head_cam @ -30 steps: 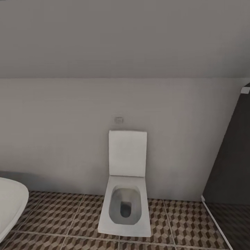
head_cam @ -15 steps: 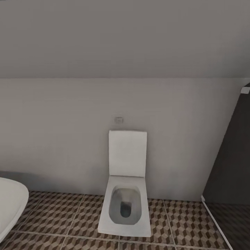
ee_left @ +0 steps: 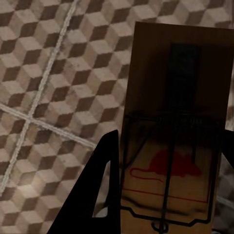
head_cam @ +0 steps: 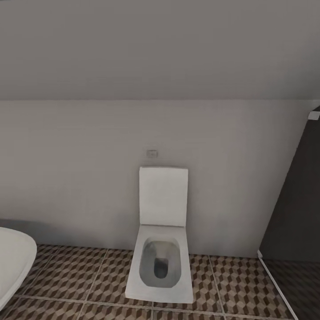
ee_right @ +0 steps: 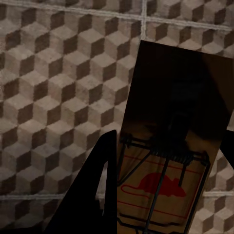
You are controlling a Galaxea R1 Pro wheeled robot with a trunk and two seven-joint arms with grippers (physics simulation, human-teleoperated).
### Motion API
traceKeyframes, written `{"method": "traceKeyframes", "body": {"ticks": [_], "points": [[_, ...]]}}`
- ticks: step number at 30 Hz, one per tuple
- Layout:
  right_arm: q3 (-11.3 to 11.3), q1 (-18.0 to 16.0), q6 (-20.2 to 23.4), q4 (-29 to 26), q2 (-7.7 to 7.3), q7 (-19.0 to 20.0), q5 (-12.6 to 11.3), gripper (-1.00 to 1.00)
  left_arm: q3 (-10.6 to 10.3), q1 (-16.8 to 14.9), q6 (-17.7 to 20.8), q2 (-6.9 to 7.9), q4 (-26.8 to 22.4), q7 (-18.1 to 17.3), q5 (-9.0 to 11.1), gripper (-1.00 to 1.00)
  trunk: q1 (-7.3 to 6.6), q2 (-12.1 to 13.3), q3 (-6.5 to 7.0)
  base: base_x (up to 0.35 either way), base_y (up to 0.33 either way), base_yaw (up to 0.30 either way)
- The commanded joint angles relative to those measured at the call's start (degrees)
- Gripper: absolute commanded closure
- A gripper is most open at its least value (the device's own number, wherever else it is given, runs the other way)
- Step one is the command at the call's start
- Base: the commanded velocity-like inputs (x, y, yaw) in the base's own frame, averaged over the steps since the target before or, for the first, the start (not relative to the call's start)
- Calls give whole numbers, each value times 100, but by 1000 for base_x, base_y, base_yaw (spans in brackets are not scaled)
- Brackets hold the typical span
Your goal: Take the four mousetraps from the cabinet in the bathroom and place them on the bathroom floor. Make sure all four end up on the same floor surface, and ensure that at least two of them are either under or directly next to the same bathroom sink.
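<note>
In the left wrist view a tan mousetrap [ee_left: 178,122] with dark wire and a red mouse print sits between the black fingers [ee_left: 105,180] of my left gripper [ee_left: 168,195], which is shut on it above the cube-patterned bathroom floor [ee_left: 53,87]. The right wrist view gives the same picture: a second mousetrap [ee_right: 173,146] is clamped in my right gripper [ee_right: 168,195], one finger [ee_right: 100,185] dark beside it, over the tiled floor [ee_right: 58,83]. The head view has the same floor [head_cam: 80,280] along its lower edge. The cabinet is out of view.
A white toilet [head_cam: 161,253] with its lid raised stands against the grey wall straight ahead. The rounded rim of a white sink [head_cam: 13,262] enters at the lower left. A dark partition [head_cam: 295,209] with a pale floor strip closes off the right side.
</note>
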Motion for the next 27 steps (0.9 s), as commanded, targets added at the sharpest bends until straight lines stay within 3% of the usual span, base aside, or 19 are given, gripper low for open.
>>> {"method": "traceKeyframes", "body": {"ticks": [1, 17, 27], "points": [[46, -2, -31, -4, 5, 8, -72, 100, 46, -4, -18, -20, 4, 12, -89, 100, -1, -3, -6, 0, 0, 0], [64, -2, -75, -7, 43, 8, -63, 100, 40, -5, -13, -85, 42, 18, -146, 100, -1, -3, -6, 0, 0, 0], [71, -2, -76, -6, 55, 8, -43, 100, 36, -5, -22, -86, 54, 48, -140, 100, 219, -404, -185, 0, 0, 0]]}}
